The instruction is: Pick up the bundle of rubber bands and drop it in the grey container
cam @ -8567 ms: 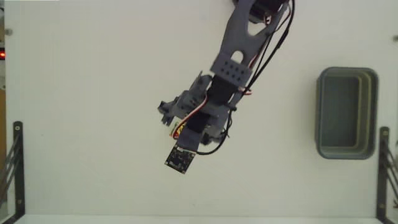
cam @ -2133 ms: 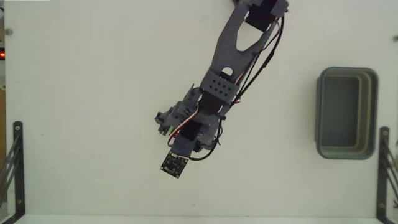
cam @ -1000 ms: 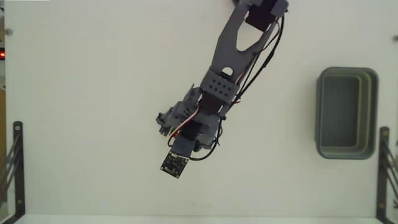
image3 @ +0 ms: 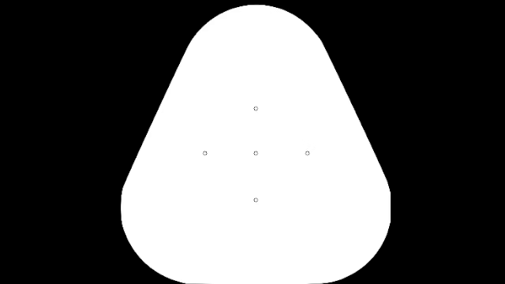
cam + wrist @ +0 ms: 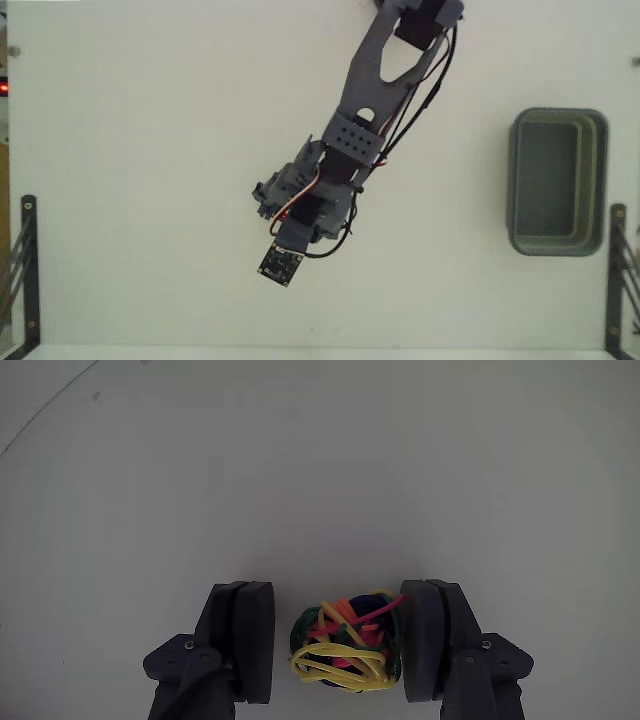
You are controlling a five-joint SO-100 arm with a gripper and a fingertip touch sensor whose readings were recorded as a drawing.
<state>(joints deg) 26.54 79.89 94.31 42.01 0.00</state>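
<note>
So the tool [image 5: 335, 645] sits low on the white tabletop [image 5: 320, 470] with both fingers straddling the bundle of rubber bands [image 5: 345, 643]. The right one touches it and the left stands just off it, so it's not clamped yet. One bundle, one grey container [image 5: 557, 182] well off to the right in the fixed view, looking empty.

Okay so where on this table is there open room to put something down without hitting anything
Mostly the fixed view's left half: bare white table between the arm and the left edge. Another open patch lies between the arm and the grey container. It is crowded under the arm's tip, where the wrist view shows the bundle of rubber bands between the gripper fingers.
</note>
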